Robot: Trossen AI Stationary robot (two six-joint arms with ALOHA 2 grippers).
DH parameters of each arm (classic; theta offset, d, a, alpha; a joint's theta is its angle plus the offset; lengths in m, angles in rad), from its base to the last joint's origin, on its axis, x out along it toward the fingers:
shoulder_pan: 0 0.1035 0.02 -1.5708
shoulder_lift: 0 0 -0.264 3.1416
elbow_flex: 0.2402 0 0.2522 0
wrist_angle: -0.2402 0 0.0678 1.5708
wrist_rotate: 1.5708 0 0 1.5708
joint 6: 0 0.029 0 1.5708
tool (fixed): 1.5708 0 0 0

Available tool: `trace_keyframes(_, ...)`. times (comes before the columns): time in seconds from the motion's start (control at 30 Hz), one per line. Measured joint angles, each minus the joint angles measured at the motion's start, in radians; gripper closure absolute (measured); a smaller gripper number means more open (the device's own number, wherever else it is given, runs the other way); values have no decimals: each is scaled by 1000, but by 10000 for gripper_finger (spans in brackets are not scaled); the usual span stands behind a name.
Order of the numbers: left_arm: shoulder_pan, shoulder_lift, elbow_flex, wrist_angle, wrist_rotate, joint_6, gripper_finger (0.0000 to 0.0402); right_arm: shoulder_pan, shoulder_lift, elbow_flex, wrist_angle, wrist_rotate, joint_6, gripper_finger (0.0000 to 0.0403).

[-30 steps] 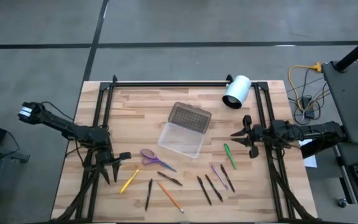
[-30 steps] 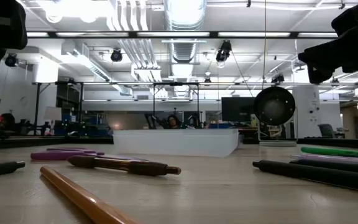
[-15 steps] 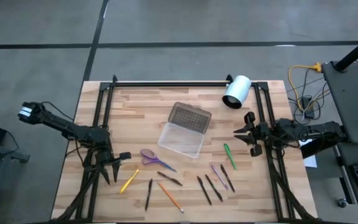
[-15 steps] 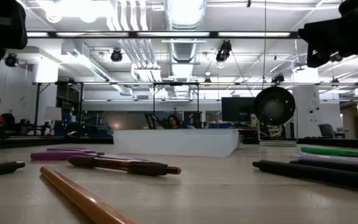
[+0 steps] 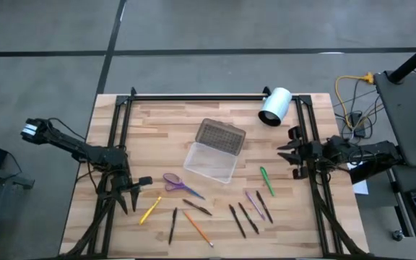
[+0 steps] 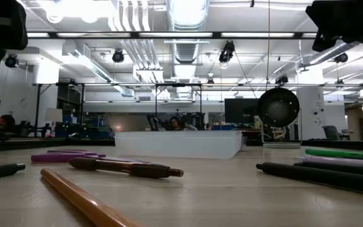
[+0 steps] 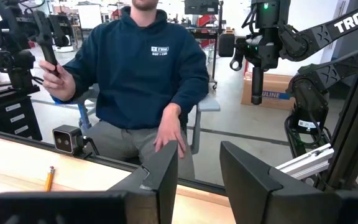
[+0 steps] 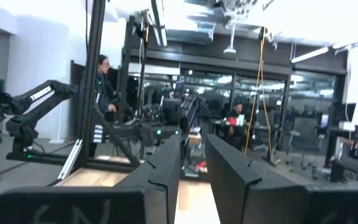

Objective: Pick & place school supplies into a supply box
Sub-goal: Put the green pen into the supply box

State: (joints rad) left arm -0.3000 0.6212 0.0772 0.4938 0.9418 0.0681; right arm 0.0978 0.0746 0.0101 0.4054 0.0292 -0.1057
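Nothing packed so far: the supply box [image 5: 212, 152] sits open near the middle of the table [image 5: 157, 123], clear tray with its dotted grey lid flipped back. The pens and pencils [image 5: 248, 215] lie scattered along the front edge, with the purple scissors [image 5: 176, 183] just in front of the box. The left gripper [image 5: 127, 198] hangs over the front-left corner, fingers spread, holding nothing. The right gripper [image 5: 292, 153] is by the right edge, fingers apart with a narrow gap, also empty.
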Motion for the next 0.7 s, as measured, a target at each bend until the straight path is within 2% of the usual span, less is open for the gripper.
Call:
trace_keyframes(0.4,0,0,0,0,0,0,297,0,0,86,12,0,25,335)
trace_keyframes(0.7,0,0,0,0,0,0,297,0,13,220,11,0,82,335)
